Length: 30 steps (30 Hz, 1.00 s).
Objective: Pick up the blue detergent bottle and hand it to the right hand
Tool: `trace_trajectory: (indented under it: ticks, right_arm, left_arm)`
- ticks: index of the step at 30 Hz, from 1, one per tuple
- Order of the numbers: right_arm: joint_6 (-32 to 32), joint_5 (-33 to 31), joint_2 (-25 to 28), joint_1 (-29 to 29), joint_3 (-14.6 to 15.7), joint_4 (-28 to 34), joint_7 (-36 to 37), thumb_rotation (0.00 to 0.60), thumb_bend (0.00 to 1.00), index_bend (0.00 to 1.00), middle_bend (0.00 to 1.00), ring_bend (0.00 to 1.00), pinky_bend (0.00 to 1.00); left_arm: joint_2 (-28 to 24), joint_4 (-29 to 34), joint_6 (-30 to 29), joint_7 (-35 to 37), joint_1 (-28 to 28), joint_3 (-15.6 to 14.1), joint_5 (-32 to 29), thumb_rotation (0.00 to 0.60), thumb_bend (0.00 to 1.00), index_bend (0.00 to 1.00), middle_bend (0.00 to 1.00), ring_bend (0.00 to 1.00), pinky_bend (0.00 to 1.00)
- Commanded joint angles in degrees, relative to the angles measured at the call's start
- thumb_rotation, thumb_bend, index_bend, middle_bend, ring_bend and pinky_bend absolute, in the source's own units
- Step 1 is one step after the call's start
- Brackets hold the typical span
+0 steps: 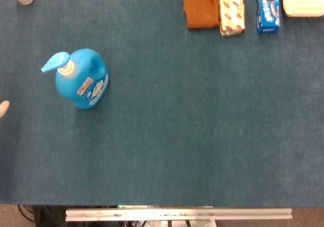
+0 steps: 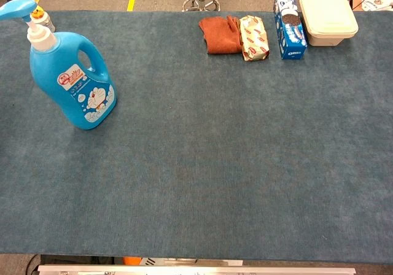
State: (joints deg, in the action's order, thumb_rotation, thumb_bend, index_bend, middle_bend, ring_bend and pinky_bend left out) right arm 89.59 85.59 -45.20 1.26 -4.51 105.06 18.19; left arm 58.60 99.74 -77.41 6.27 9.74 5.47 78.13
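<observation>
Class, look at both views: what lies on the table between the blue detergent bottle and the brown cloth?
Nothing: only bare blue table separates the blue detergent bottle from the brown cloth, in both views.

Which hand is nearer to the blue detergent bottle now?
Left. Only a fingertip of the left hand shows, at the frame edge left of the blue detergent bottle. The right hand is not in view.

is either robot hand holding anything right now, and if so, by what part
Nothing is held. The blue detergent bottle stands upright and untouched on the table. Only a pale tip of the left robot hand shows at the head view's edge; the right is out of view.
</observation>
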Motion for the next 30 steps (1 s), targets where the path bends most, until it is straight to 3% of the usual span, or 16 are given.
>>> trace_trajectory:
  ticks: [1,15,18,30]
  right_arm:
    - [0.2,-0.1,0.0,0.0,-0.2,0.0,0.1,0.600,0.00,0.00,0.10,0.00,0.08]
    - [0.2,-0.6,0.6,-1.1,-1.6,1.1,0.2,0.600,0.00,0.00,0.10,0.00,0.08]
    - [-0.2,-0.9,0.6,-1.2,-1.6,1.0,0.1,0.600,0.00,0.00,0.10,0.00,0.08]
    - [-1.1,-2.1,0.4,-1.4,-1.7,-0.6,1.4,0.600,0.00,0.00,0.10,0.00,0.08]
  left_arm:
    - [0.0,-0.1,0.4,0.4,0.1,-0.1,-0.2,0.600,0.23,0.20,0.04,0.00,0.13]
    - [-3.5,3.6,7.0,16.2,1.7,-0.3,0.9,0.600,0.23,0.19,0.08,0.04,0.15]
    - [-3.0,4.4,6.6,15.3,1.6,-0.6,1.2,0.600,0.23,0.18,0.11,0.08,0.17]
    - [1.4,8.0,8.3,8.9,3.4,-0.3,-2.2,0.600,0.23,0.09,0.11,0.08,0.22]
